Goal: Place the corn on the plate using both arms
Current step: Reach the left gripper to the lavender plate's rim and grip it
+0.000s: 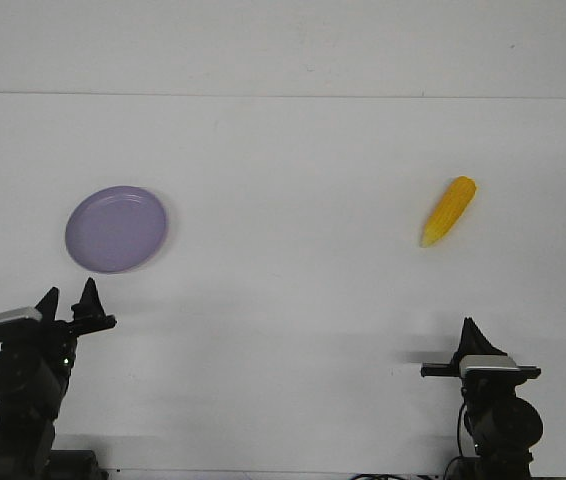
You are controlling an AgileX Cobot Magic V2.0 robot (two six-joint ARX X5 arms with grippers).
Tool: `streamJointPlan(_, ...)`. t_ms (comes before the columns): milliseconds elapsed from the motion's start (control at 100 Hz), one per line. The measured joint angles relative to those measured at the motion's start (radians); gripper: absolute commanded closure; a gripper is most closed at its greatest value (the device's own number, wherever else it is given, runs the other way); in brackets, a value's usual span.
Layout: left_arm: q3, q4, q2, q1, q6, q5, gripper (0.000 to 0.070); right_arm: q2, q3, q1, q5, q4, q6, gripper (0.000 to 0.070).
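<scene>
The yellow corn (pixel 449 210) lies on the white table at the right, tilted, with its pale pointed tip toward the near left. The lavender plate (pixel 116 228) sits empty at the left. My left gripper (pixel 70 293) is at the near left, just in front of the plate, with its two pointed fingers apart and nothing between them. My right gripper (pixel 470 333) is at the near right, well in front of the corn. Its fingers stand together as one point and it holds nothing.
The white table (pixel 283 300) runs back to a seam where it meets a white back wall (pixel 283 45). Nothing else stands on it. Both arm bases sit at the near edge.
</scene>
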Motion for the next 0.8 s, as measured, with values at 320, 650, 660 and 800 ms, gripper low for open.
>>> streamJointPlan(320,0.420,-0.114,0.621,0.194,0.115,0.054,0.0278,0.000,0.000,0.000,0.000,0.000,0.000,0.0687)
streamJointPlan(650,0.660,-0.140,1.127,0.290,0.116,0.180,0.0279,0.000,0.000,0.000,0.000,0.000,0.000,0.0687)
streamJointPlan(660,0.664,-0.138,1.135,0.290,0.116,0.180,0.0279,0.000,0.000,0.000,0.000,0.000,0.000,0.0687)
streamJointPlan(800,0.674,-0.111,1.222,0.290,0.116,0.191,0.0283,0.000,0.000,0.000,0.000,0.000,0.000,0.0687)
